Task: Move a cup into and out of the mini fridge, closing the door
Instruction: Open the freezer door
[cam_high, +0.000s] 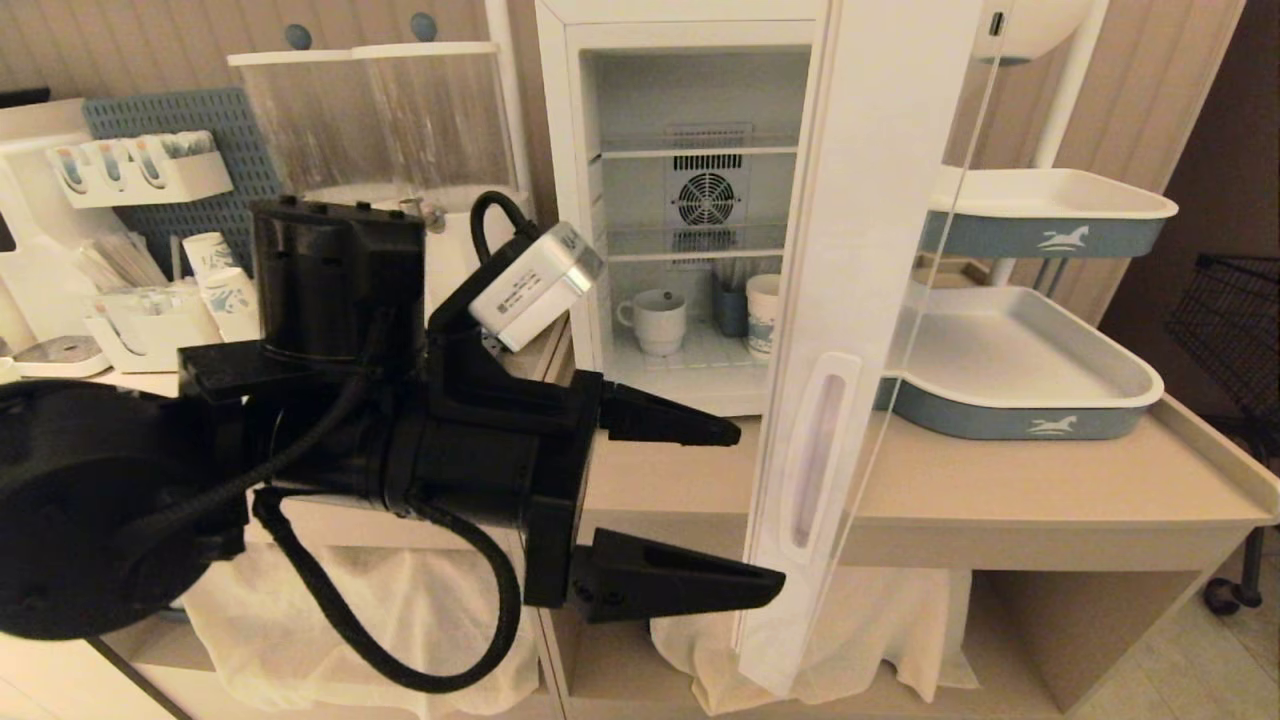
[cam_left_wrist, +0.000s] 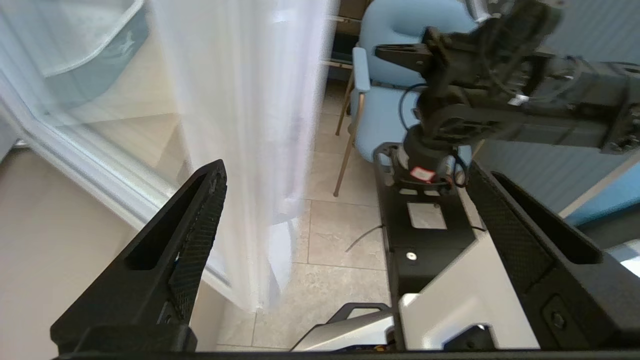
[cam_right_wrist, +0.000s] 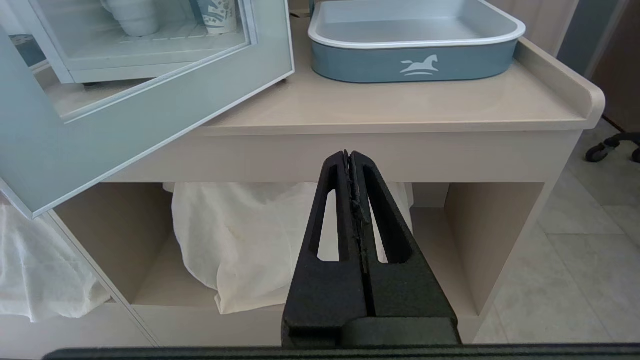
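Observation:
The mini fridge (cam_high: 558, 200) stands open on the counter. The small white cup (cam_high: 657, 320) with its loop handle sits on the fridge floor, and shows through the glass in the right wrist view (cam_right_wrist: 132, 17). The door (cam_high: 880, 200) is swung out, its edge and recessed handle toward me. My left gripper (cam_high: 758, 510) is open in front of the counter, fingertips just left of the door's handle edge. In the left wrist view the door (cam_left_wrist: 250, 125) stands between the spread fingers (cam_left_wrist: 200, 225), close to one of them. My right gripper (cam_right_wrist: 348, 155) hangs shut below the counter front, empty.
A patterned paper cup and a dark blue-grey container stand beside the cup in the fridge. A two-tier blue and white tray rack (cam_high: 1010, 425) sits right of the door. A clear dispenser (cam_high: 380, 120) and more paper cups (cam_high: 225, 290) are at left. White cloth (cam_high: 400, 610) fills the shelf below.

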